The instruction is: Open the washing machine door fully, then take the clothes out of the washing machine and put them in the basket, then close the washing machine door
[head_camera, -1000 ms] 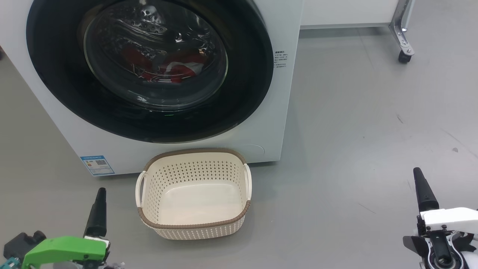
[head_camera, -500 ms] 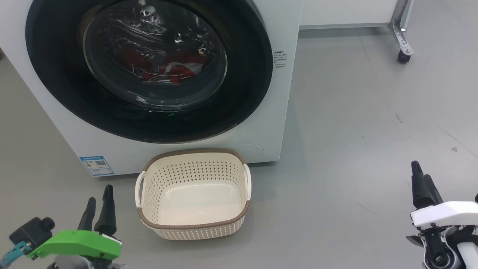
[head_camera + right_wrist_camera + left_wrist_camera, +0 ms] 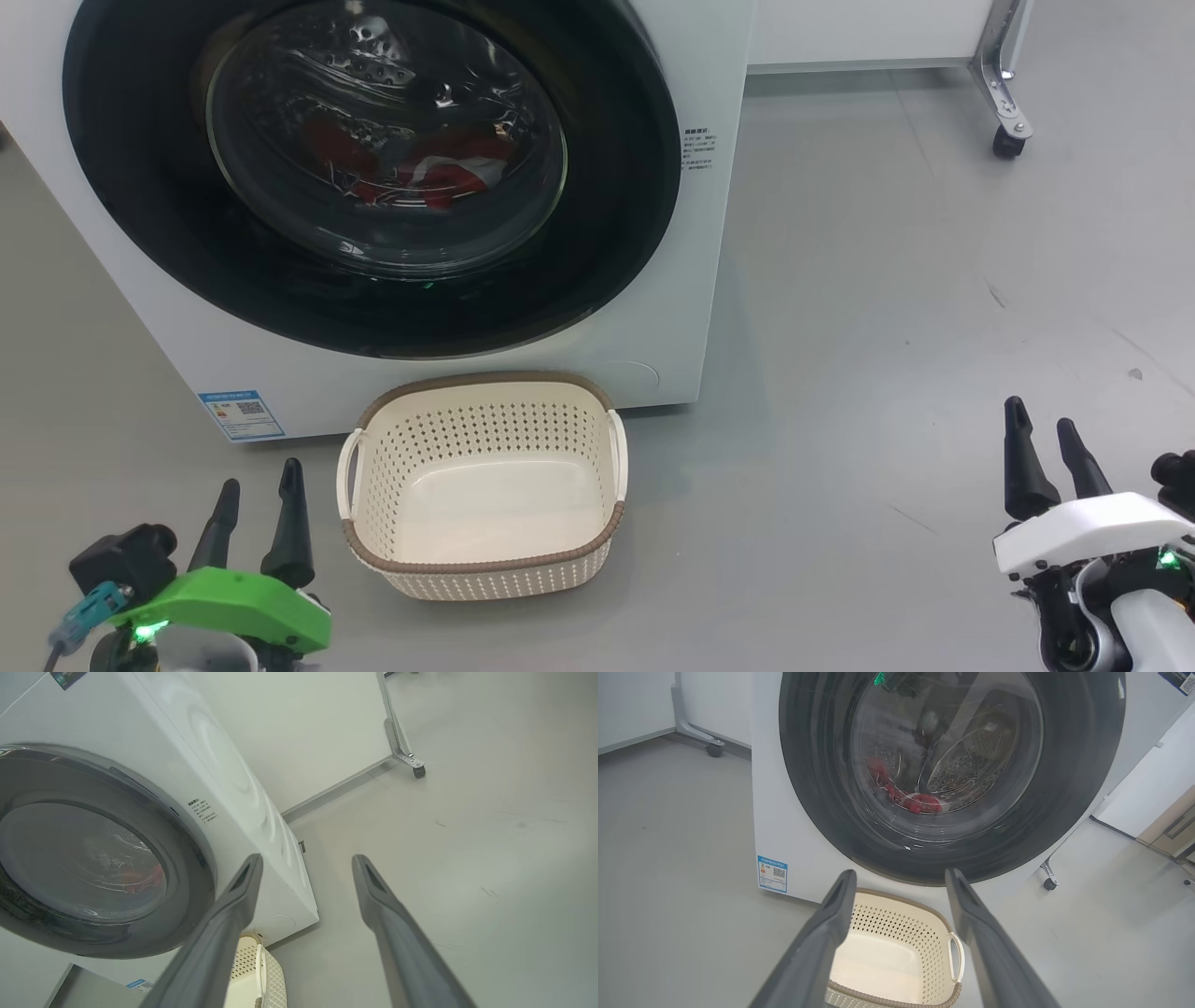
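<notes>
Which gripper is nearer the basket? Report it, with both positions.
Left. The left gripper stands open just off the basket, beside its left handle; the right gripper, also open, is far off to the basket's right.

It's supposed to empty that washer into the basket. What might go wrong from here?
1. The door is shut and glossy; the open left gripper or right gripper might slip on its edge.
2. The basket stands just below the door, close to the washer; a reaching gripper may knock it aside.
3. The clothes lie bunched inside; one might miss the small basket and hit the floor.
</notes>
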